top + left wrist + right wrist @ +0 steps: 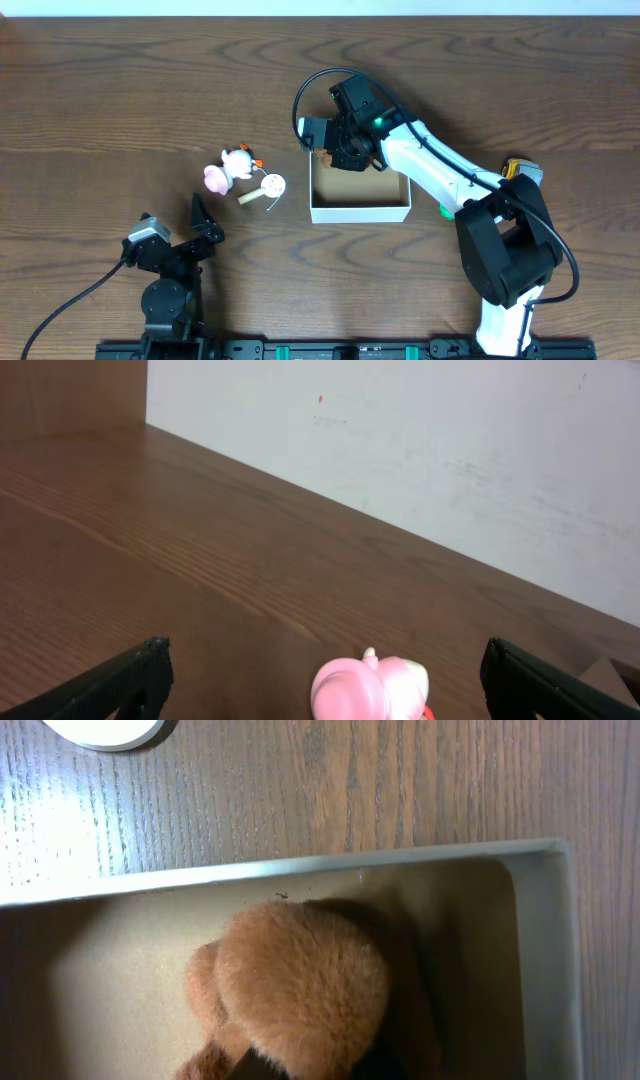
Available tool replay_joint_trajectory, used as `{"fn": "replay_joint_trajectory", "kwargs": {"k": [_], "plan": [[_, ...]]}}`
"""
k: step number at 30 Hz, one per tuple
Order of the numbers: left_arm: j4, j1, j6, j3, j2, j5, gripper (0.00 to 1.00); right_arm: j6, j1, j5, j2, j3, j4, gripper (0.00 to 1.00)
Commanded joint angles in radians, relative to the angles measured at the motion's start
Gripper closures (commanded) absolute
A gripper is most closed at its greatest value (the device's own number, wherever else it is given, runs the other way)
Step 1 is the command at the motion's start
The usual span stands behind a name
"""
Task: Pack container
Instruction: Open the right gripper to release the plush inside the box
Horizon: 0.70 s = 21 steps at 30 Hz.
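The container [360, 213] is a shallow square box with white walls and a tan inside, right of the table's centre. My right gripper [345, 150] hangs over its far left corner, shut on a brown plush toy [300, 980]. The plush is inside the container's walls [300, 867], near a corner. Only a dark bit of finger [262, 1067] shows under the plush. My left gripper [205, 225] is open and empty near the front left. In the left wrist view its fingers [325, 670] are spread wide, with a pink toy [365, 688] ahead between them.
The pink and white toy [238, 160] and a round white piece on a stick [270, 186] lie left of the container. A yellow item [520, 165] and a green bit [443, 210] show by the right arm. A white wall [450, 460] backs the table.
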Motion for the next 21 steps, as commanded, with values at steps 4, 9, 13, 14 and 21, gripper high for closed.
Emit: {"fn": "replay_joint_trajectory", "kwargs": {"k": [4, 9, 13, 14, 21], "plan": [[-0.018, 0.005, 0.02, -0.029, -0.006, -0.004, 0.02, 0.022, -0.011, -0.004, 0.002, 0.0, 0.002, 0.67], [-0.018, 0.005, 0.02, -0.029, -0.006, -0.004, 0.02, 0.022, -0.011, -0.004, 0.002, 0.0, -0.001, 0.44], [-0.018, 0.005, 0.02, -0.029, -0.006, -0.004, 0.02, 0.022, -0.011, -0.004, 0.002, 0.0, -0.002, 0.41], [-0.018, 0.005, 0.02, -0.029, -0.006, -0.004, 0.02, 0.022, -0.011, -0.004, 0.001, 0.0, -0.001, 0.4], [-0.018, 0.005, 0.02, -0.029, -0.006, -0.004, 0.02, 0.051, -0.011, -0.004, -0.001, 0.001, -0.002, 0.37]]}}
